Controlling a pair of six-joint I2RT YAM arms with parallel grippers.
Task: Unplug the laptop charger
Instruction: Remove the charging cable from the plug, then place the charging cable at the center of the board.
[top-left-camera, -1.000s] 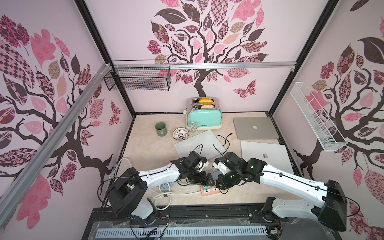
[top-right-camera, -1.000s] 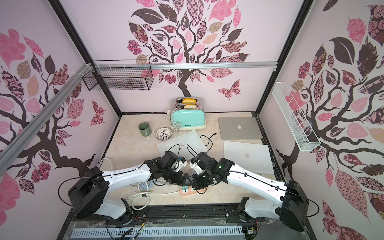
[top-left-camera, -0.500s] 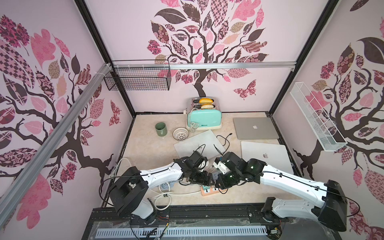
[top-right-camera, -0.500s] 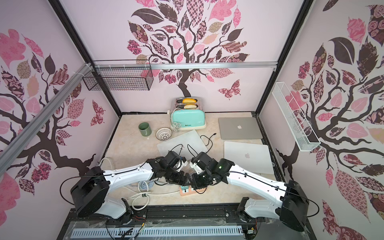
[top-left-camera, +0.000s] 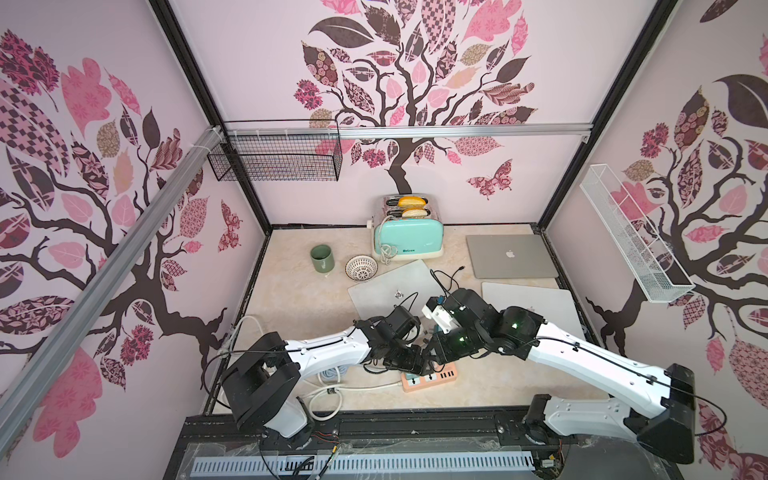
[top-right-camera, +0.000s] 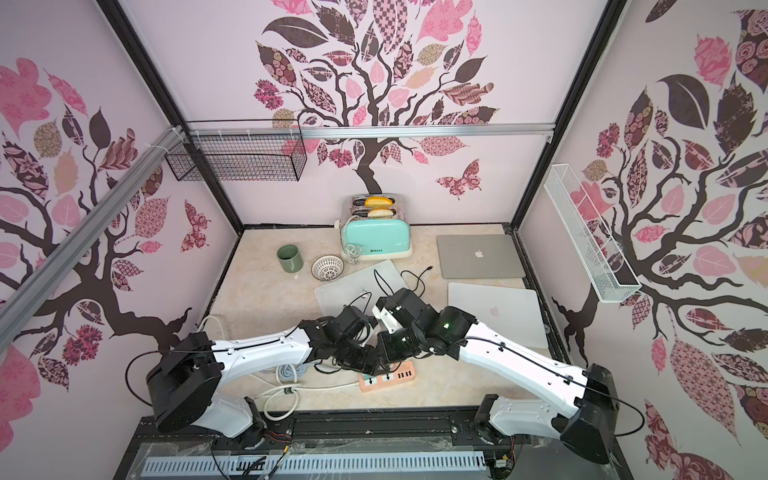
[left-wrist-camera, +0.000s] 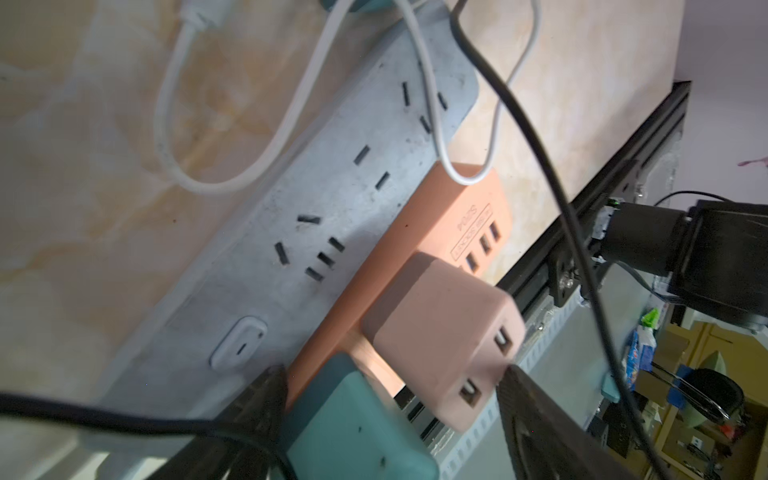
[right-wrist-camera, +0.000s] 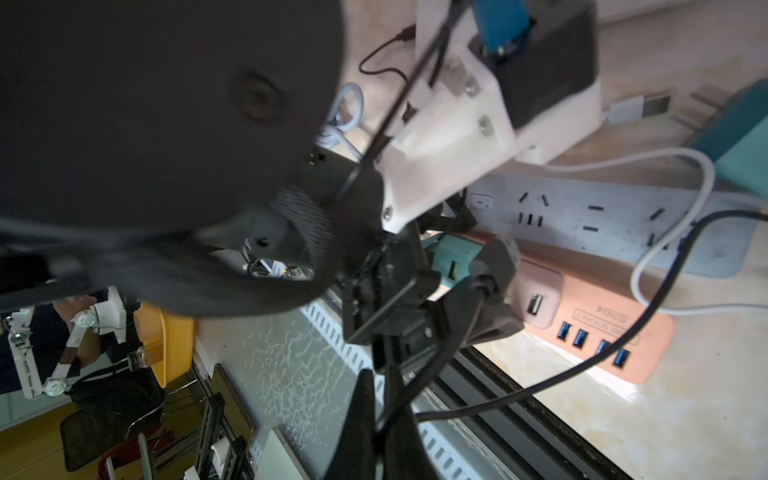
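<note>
Laptop charger (left-wrist-camera: 353, 424), taken here to be the teal block, sits plugged into the orange power strip (left-wrist-camera: 453, 208). It lies between the spread fingers of the left pincer (left-wrist-camera: 391, 368), which is released and grips nothing. A pink adapter (left-wrist-camera: 440, 332) stands in the next socket, just beyond the pincer and touching or almost touching one fingertip (left-wrist-camera: 528, 399). A grey power strip (left-wrist-camera: 332, 199) lies against the orange one, beyond the opposite finger. The right pincer (right-wrist-camera: 378, 415) is clenched and hovers close by, facing the left one. Whether it nips the black cable (right-wrist-camera: 723, 214) that trails past its tips cannot be told.

Several things could go wrong. If the fingers close off-centre, they would likely trap the pink adapter with the teal block and drag both, or slip off a corner. The orange strip looks light and lies loose on the surface (left-wrist-camera: 83, 166). With nothing pressing it down, a pull would probably lift the strip instead of freeing the plug. Black cable loops across the left pincer's path and could snag a finger. With both arms crowded over one spot, a knock between them is also possible.
</note>
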